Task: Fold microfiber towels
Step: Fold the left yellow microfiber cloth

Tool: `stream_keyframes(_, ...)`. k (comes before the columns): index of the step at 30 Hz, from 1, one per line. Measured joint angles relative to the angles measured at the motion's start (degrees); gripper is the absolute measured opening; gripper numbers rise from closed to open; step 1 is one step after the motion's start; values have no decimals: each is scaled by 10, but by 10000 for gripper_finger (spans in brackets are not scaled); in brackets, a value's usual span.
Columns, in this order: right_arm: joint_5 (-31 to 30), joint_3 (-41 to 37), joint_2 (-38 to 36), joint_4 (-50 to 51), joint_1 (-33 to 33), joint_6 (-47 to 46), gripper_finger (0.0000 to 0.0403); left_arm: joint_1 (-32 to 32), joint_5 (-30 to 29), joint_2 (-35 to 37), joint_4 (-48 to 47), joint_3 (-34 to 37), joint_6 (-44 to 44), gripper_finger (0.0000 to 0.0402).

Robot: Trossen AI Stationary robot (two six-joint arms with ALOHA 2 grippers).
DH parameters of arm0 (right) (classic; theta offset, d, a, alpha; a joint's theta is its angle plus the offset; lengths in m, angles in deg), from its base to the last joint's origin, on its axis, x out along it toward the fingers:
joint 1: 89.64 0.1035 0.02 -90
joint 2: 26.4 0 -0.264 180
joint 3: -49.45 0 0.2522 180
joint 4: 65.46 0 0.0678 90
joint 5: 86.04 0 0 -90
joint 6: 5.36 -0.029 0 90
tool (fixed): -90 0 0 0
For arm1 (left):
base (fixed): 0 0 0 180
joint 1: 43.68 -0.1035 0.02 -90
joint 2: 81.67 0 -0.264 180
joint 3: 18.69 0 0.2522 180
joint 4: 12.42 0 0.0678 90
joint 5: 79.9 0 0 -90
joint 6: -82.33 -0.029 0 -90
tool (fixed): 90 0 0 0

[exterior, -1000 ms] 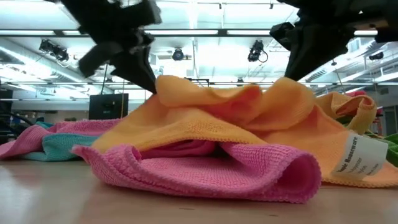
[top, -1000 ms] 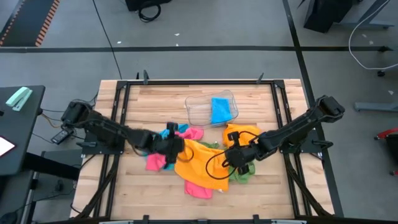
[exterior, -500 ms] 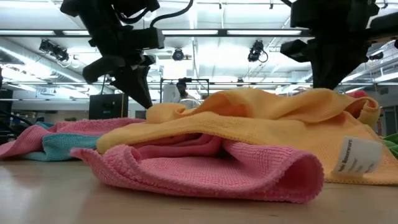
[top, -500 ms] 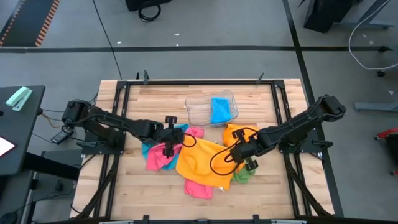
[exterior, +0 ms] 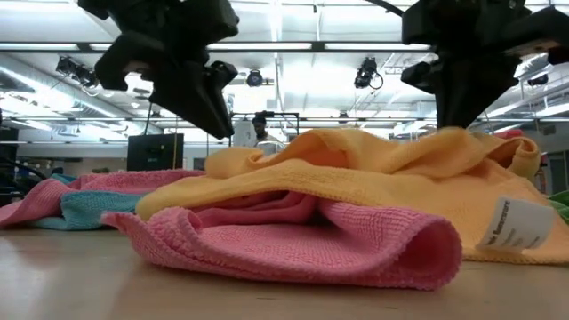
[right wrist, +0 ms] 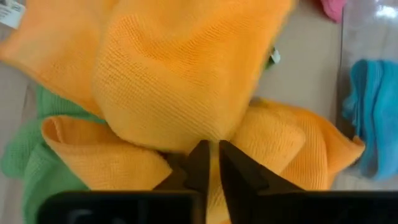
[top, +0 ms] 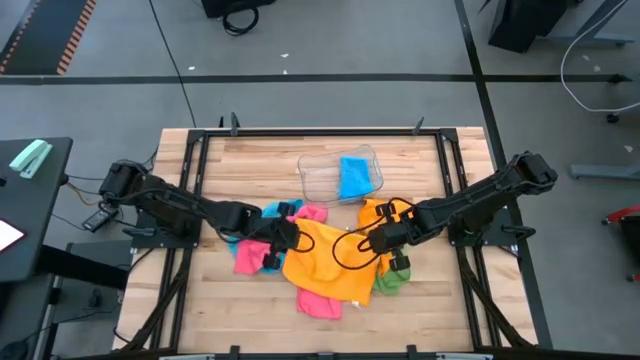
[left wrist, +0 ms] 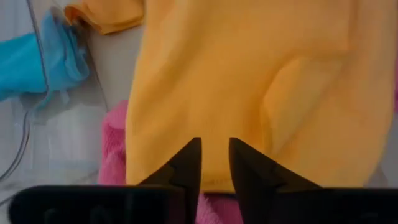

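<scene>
Where both pincers gripped before, orange towel (top: 325, 262) now loose, flatter.

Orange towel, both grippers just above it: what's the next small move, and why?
Probably move the left gripper to the orange towel's left edge and keep the right one close. The left gripper and right gripper each show a narrow gap between the fingers with no cloth pinched. The orange towel lies slack over the pink towel in the pile, not spread flat, so a fresh grasp on two corners seems needed.
</scene>
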Motion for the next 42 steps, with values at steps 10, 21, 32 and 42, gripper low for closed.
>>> stream_keyframes(10, 2, 0, -17, 9, 1, -32, 135, -2, 88, -2, 30, 0, 47, 153)
stream_keyframes(21, 11, 0, -16, -72, 6, -15, 126, -9, 99, -63, 40, 0, 77, 130)
stream_keyframes(32, 10, 0, -16, -69, 31, -31, 113, 0, 98, -58, 48, 0, 28, 12)
stream_keyframes(42, 8, 0, -15, -71, 47, -41, 100, 64, 98, -12, 10, -1, -123, 13)
